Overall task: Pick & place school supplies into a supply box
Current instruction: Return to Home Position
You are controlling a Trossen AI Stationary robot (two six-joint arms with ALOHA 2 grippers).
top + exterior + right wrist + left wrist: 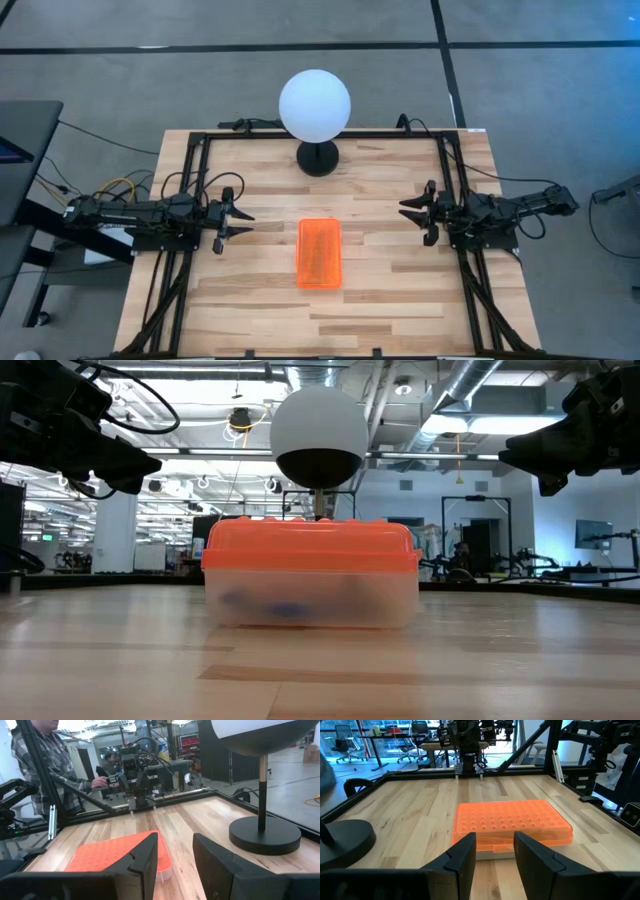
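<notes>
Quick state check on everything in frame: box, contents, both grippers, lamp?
supply box: closed, lying flat midway between the two arms, untouched.
school supplies: inside the box; only a blurred blue shape shows through the clear wall.
left gripper: fingers open, empty, off to the box's left.
right gripper: fingers open, empty, off to the box's right.
globe lamp: upright, behind the box.

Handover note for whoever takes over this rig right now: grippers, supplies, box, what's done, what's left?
Clear-plastic supply box with orange lid: closed, centred on the wooden table, clear of the white globe lamp; something blue shows dimly inside.
Left gripper: open, empty, left of the box.
Right gripper: open, empty, right of it.
No loose supplies in view.
Left to do: park both arms.
</notes>
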